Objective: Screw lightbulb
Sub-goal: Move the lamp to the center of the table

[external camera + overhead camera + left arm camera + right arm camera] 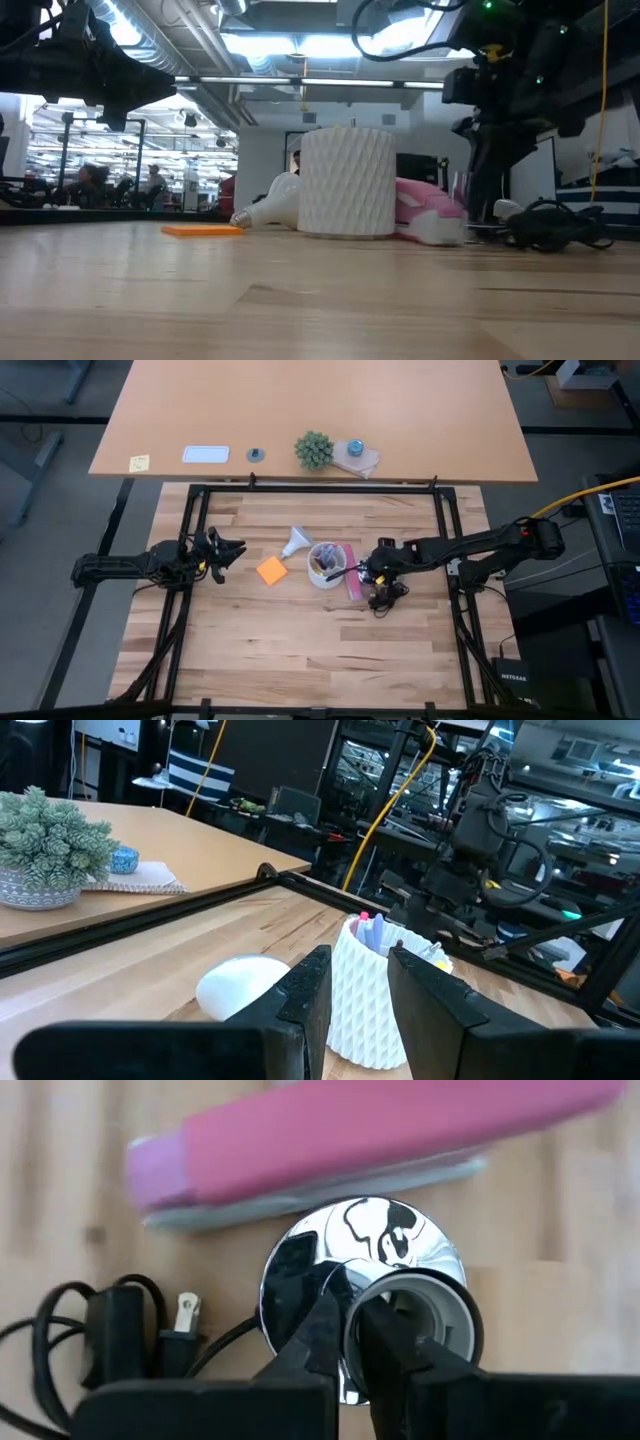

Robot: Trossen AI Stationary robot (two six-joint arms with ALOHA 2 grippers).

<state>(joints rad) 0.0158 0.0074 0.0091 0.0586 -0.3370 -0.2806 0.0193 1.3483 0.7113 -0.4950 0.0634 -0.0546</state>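
The white lightbulb (295,541) lies on its side on the wooden table, its narrow base toward the orange note; it also shows in the low view (268,206). The round silvery fitting (362,1250) with its pale socket and black cord (110,1335) sits under my right gripper (352,1342), which is shut on it beside the pink object. My left gripper (360,995) hovers open and empty toward the table's left edge (218,550), pointing at the bulb (240,985) and the white cup (372,990). My right gripper pinches the rim of the fitting's pale socket (352,1305) on one side, one finger (395,1342) inside the hollow socket and the other (322,1338) outside it. The fingers come from above, pointing down. Whether the fitting is lifted off the table, I cannot tell.
A white ribbed cup of pens (323,565) stands mid-table between bulb and fitting. An orange sticky note (271,570) lies left of it, a pink object (350,572) right of it. The fitting's cord and plug (388,598) trail near the gripper. A black frame (320,490) edges the work area.
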